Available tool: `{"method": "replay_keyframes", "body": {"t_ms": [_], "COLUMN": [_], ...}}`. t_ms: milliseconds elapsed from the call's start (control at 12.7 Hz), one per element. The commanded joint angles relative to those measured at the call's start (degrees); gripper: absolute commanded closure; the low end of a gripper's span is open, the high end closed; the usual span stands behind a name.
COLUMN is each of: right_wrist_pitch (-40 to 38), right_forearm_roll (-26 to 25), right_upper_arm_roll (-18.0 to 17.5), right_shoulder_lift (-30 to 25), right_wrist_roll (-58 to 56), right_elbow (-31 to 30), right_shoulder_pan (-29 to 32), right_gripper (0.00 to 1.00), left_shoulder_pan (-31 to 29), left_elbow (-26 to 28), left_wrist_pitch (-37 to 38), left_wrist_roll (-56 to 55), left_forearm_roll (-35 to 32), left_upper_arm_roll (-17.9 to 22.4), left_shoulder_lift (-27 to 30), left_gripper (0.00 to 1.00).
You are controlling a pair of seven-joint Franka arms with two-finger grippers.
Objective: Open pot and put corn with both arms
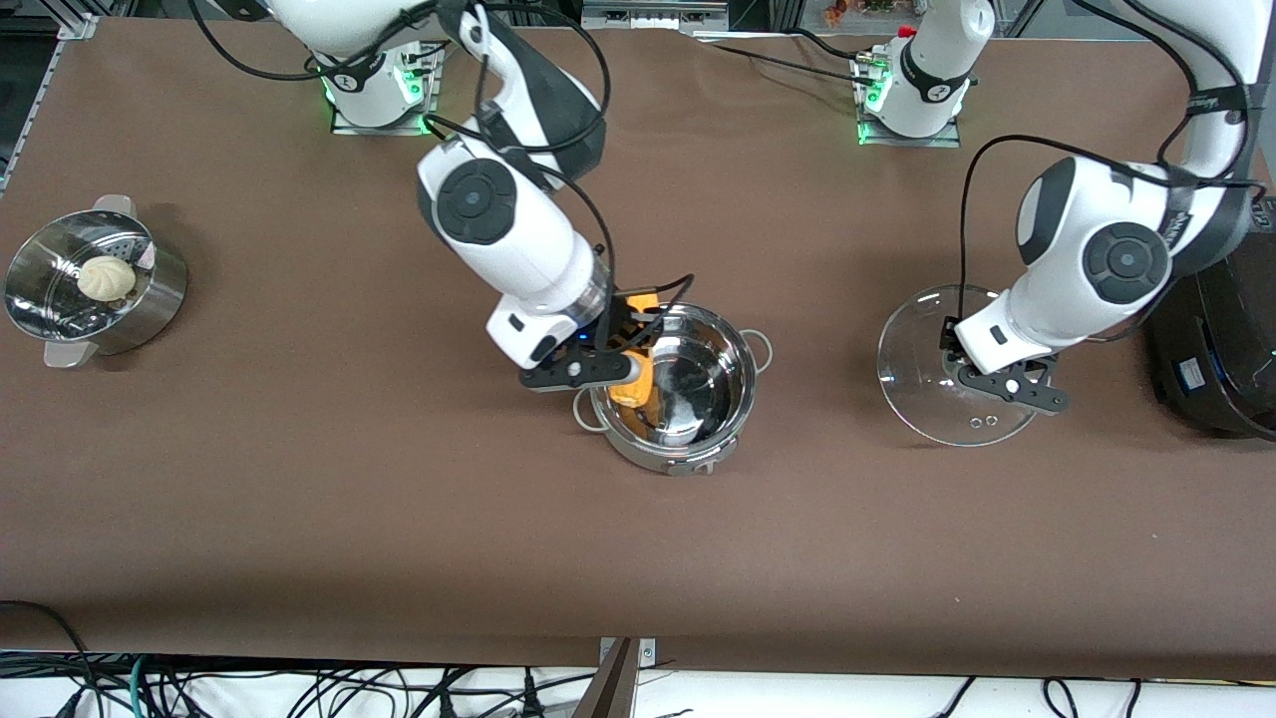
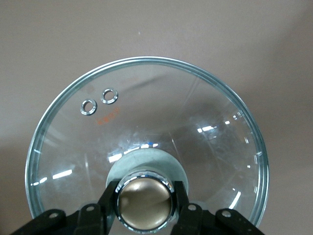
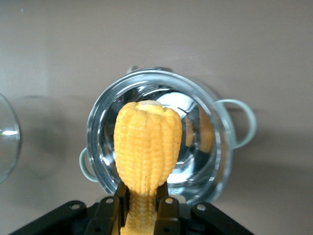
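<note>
The steel pot (image 1: 688, 394) stands uncovered near the middle of the brown table (image 1: 299, 499), its two loop handles at about two and eight o'clock on its rim in the front view. The right gripper (image 1: 626, 371) hangs over the pot's rim on the side toward the right arm's end of the table, clenched on the thin end of the corn cob (image 1: 635, 384). In the right wrist view the cob (image 3: 146, 152) stands out from between the fingers (image 3: 164, 215) with its blunt end over the pot's shiny bowl (image 3: 195, 122); it is still well above the bottom.

Toward the left arm's end of the table, at about three o'clock from the pot and well apart from it, the left gripper (image 1: 1002, 384) grasps the glass lid (image 1: 922, 379) by its knob. The left wrist view shows the fingers (image 2: 105, 205) pinched on either side of the metal knob (image 2: 144, 203), with two small vent rings (image 2: 100, 101) in the glass.

A steamer basket (image 1: 95, 284) with a white bun (image 1: 107, 277) sits at the right arm's end. A black cooker (image 1: 1226, 339) sits at the left arm's end.
</note>
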State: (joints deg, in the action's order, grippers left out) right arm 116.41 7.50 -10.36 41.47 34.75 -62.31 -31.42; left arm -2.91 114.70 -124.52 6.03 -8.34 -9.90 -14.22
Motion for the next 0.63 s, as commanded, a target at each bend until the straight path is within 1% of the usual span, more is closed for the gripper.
{"method": "replay_keyframes", "body": {"t_ms": [0,79,315,472,551], "right_wrist_pitch": [3.5,4.7,8.0,9.4,10.0], "right_forearm_roll": [-0.4,-0.4,-0.6,-0.6,-0.6], "right_upper_arm_roll": [0.5,0.5,1.0,1.0,1.1], "right_shoulder_lift": [3.3,4.4,7.6,9.2,9.8], "right_wrist_roll": [1.5,2.5,2.8,2.7,2.8], "right_elbow": [1.8,1.8,1.7,1.7,1.8], "right_shoulder_pan": [-3.1,-3.9,-4.6,-4.6,-4.6], "right_gripper": [0.98,0.98,0.97,0.97,0.97], "left_shoulder_pan": [-3.0,-3.2,-4.3,-4.8,-4.8], "left_elbow": [12.4,13.9,15.3,15.5,15.5], "left_wrist_pitch": [-14.4,-17.2,-21.8,-22.7,-22.7], "left_wrist_roll": [0.3,0.3,0.2,0.2,0.2], "left_forearm_roll": [-1.0,-1.0,-0.9,-0.9,-0.9], "left_upper_arm_roll": [-0.7,-0.7,-0.8,-0.8,-0.8], "left_shoulder_lift": [2.8,1.3,-3.8,-4.3,-4.3], "left_gripper": [0.85,0.85,0.84,0.76,0.53]}}
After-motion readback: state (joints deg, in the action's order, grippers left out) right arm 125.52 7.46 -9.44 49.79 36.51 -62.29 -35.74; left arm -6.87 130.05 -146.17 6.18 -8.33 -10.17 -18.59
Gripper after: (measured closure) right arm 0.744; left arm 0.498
